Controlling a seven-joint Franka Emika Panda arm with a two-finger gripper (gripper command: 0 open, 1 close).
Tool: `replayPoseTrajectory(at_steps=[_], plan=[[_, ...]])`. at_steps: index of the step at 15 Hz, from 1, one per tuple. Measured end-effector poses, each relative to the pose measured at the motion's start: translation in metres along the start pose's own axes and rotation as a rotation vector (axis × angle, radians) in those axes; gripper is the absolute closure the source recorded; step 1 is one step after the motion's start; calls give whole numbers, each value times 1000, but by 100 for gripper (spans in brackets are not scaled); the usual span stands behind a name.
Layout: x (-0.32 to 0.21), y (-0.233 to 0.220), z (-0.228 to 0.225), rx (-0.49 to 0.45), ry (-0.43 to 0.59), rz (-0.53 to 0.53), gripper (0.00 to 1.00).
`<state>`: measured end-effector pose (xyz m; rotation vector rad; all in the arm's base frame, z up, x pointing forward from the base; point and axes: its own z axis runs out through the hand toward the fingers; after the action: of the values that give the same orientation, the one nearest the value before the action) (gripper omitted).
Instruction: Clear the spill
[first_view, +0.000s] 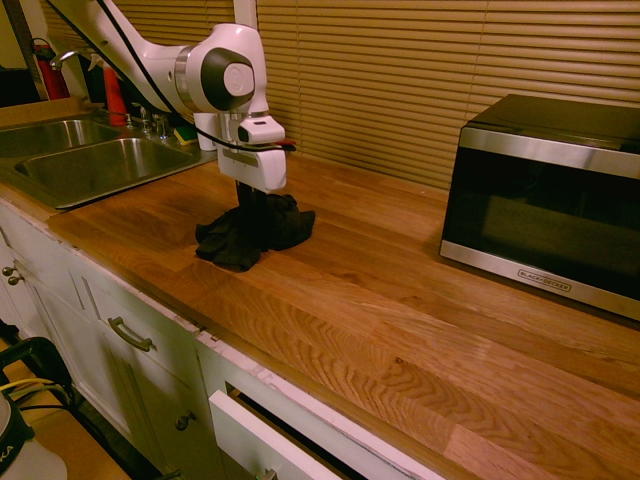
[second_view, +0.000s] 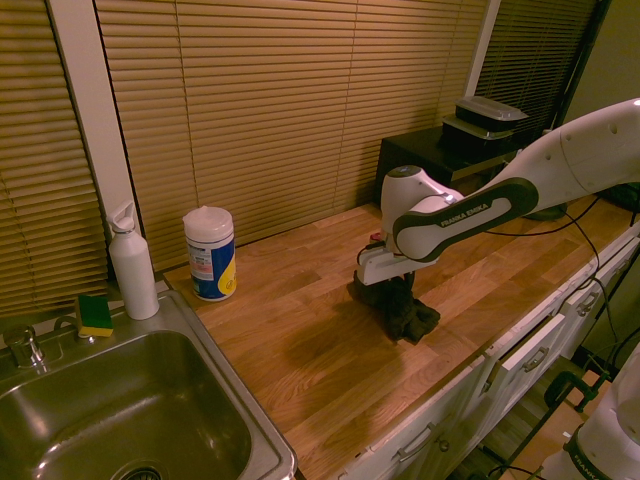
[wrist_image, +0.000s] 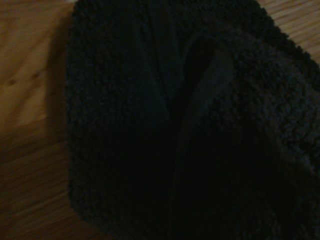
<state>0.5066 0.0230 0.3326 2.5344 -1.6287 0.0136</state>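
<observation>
first exterior: gripper (first_view: 250, 205) pointed straight down, clenched on dark cloth (first_view: 255, 233) spread on wooden counter (first_view: 400, 300); spill not visible, presumably under cloth. second exterior: same grasp, cloth (second_view: 400, 310) bunched near counter's middle. wrist: dark knit cloth (wrist_image: 150, 125) filled view.

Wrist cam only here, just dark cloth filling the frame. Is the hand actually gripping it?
Observer: Yes. The hand is shut on the cloth, pinching a bunched peak; its edges rest on the countertop.
Operator: Any spill visible around it?
Observer: No dark drops show on the bare wood beside the cloth in either exterior view.
Operator: What's closest?
Observer: A wipes canister, standing apart from the cloth, toward the sink.
</observation>
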Motion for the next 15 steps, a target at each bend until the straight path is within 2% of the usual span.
replayPoseTrajectory(at_steps=[8, 12, 15], plan=[[74, 48, 12, 35, -25, 87, 100], [62, 42, 8, 37, -24, 57, 100], [12, 20, -3, 34, -17, -7, 100]])
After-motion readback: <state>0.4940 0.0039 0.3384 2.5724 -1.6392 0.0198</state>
